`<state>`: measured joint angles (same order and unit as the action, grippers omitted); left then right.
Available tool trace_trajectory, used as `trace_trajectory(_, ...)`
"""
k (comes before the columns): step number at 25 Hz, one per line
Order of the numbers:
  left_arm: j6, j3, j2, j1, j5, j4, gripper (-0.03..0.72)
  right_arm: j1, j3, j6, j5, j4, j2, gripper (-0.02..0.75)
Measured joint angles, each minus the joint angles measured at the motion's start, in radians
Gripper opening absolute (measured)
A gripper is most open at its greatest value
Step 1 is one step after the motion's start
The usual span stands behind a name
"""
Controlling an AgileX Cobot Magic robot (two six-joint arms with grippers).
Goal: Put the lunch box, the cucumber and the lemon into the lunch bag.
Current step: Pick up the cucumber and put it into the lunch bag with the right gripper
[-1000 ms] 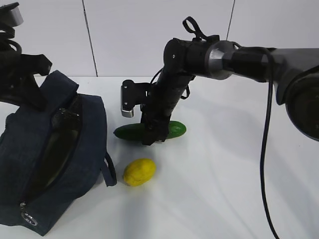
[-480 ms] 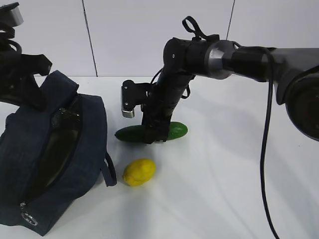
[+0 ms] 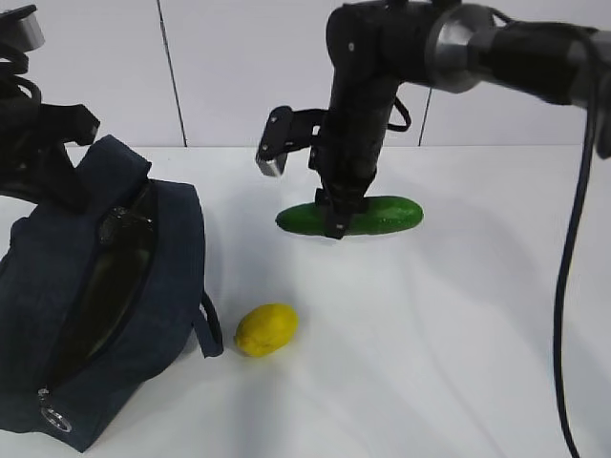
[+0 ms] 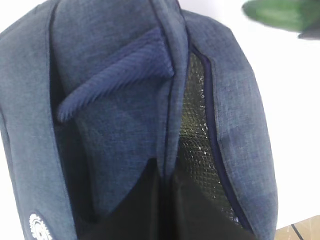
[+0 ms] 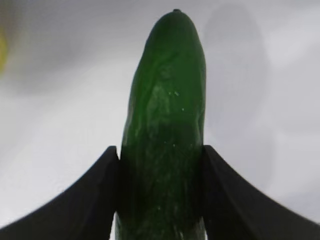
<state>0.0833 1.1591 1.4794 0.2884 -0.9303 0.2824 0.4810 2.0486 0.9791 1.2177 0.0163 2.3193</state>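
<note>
Right gripper clamped, lifted

Exterior view: bright, even, diffuse light, white table near blown out. Soft faint shadows under the lemon and beside the lunch bag; bag opening very dark, little detail inside. Sharp overall. Left wrist view: fabric in focus, shiny mesh lining glints w/ small specular dots, bottom falls to black; cucumber at top corner blurred. Right wrist view: cucumber sharp mid-body w/ small highlights, bg soft gray, vague round shadows, yellow blur at left edge.
</note>
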Motion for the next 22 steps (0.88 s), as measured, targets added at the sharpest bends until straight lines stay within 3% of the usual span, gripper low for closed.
trace_trajectory(6, 0.0, 0.0, 0.0, 0.0, 0.0, 0.0, -0.007, 0.0, 0.0, -0.261, 0.006, 0.083, -0.111, 0.368)
trace_trajectory(16, 0.0, 0.0, 0.0, 0.0, 0.0, 0.0, -0.007, 0.0, 0.002, -0.855, 0.016, 0.429, -0.245, 0.368)
trace_trajectory(22, 0.0, 0.0, 0.0, 0.0, 0.007, 0.0, -0.007, 0.0, 0.002, -0.959, 0.021, 0.535, -0.253, 0.368)
